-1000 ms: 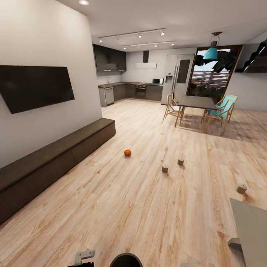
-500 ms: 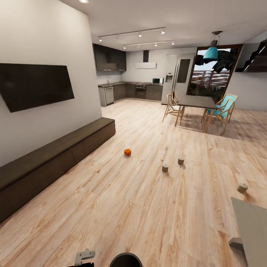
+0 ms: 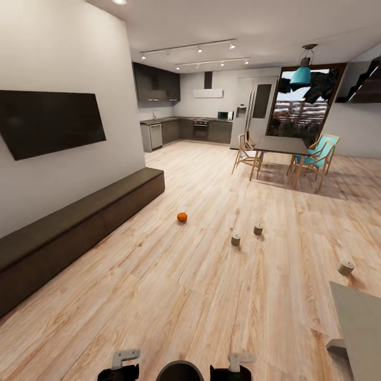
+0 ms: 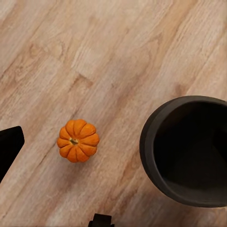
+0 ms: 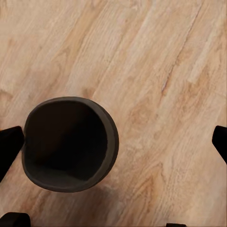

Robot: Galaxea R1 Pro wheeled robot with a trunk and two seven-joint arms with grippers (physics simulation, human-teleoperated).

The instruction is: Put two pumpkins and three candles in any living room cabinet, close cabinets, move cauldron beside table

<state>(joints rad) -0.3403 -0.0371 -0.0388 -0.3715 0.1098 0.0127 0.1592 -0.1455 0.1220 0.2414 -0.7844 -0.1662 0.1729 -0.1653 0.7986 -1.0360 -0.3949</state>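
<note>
Two pumpkins are in sight: one pumpkin (image 3: 182, 217) far out on the floor (image 3: 211, 296) in the head view, and a second pumpkin (image 4: 77, 140) right below the left wrist camera, upright, stem up, just beside the cauldron (image 4: 189, 150) but not touching it. Three candles stand further off: a near candle (image 3: 235, 240), another candle (image 3: 257, 229) just behind it, and a third candle (image 3: 346, 267) well apart to the right, near the corner of a pale table (image 3: 360, 328). All loose on bare planks, nothing stored yet.

The cabinet (image 3: 69, 227), a long, low, dark unit under the TV (image 3: 47, 121), runs along the left wall with all fronts flush (looks fully shut, so a drawer needs pulling before anything goes in).

The cauldron sits empty, mouth up, directly in front of the robot's base, its rim (image 3: 180, 368) at the bottom edge of the head view, between both arms. It is fairly near the pale table already; whether that counts as "next to" I cannot judge.

Left gripper (image 3: 120, 365) and right gripper (image 3: 235, 366) hang low either side of the cauldron, pointed at the floor. In both wrist views the fingers (image 5: 10, 142) sit wide at opposite edges, so both are spread apart and holding nothing. Likely a travel/ready pose; the nearby pumpkin seems the easiest first pick.
</note>
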